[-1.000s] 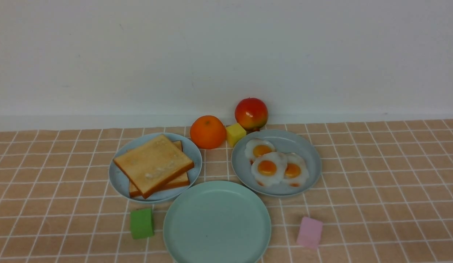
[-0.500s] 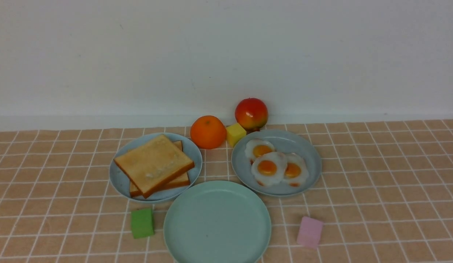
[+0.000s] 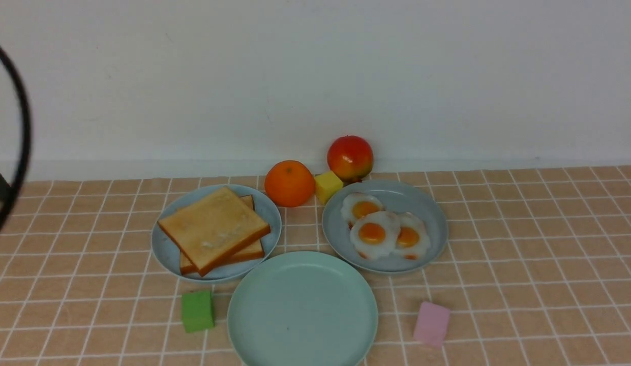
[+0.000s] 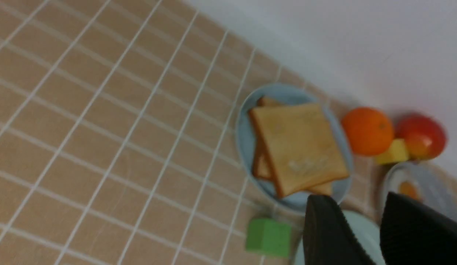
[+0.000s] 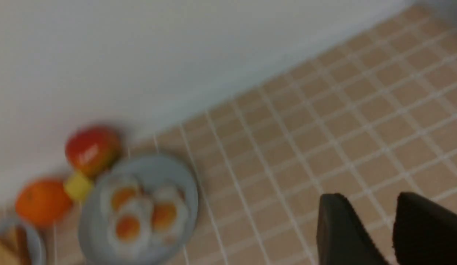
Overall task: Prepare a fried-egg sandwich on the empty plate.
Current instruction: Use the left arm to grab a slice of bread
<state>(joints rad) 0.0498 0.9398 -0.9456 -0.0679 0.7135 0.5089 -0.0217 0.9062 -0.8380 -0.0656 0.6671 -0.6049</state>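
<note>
Left wrist view: finds left hand (image 4: 355, 200) empty, fingers (image 4: 331, 235) slightly apart w/ nothing btwn, hanging above the counter (image 4: 84, 129) short of the toast (image 4: 298, 147). Looks down at a slant twd that stack: two slices, top one skewed over the lower, on the blue plate (image 4: 245, 140). Right wrist view: same for right hand (image 5: 370, 198), parted, empty, over bare counter, well apart from the eggs (image 5: 140, 213); too blurred for finer detail. Front view: shows neither hand, only a black cable (image 3: 21, 127) at the left edge.

Judged step: fetch first slice w/ left hand.
- Take top slice only. Come at a crust edge that overhangs the lower slice, one finger under, one over.
- Open wider before descent.
- Keep clear of blue plate's rim & of green block (image 3: 197, 310), just beside mint plate (image 3: 302, 310).
- Lift flat, else may drag lower slice along.
- Set down centred on mint plate: bare, nearest the robot, touching or nearly touching both other plates; can't tell which.
- Leave eggs on grey plate (image 3: 432, 213) to right hand. Three there, overlapping, so prob. pick front one (image 3: 372, 234) by its white rim, not yolk.

Pose: left arm off to left side, outside front view, raised, wrist canted so cam sits rolled. Right arm likewise off to right, back from the plates.
</note>
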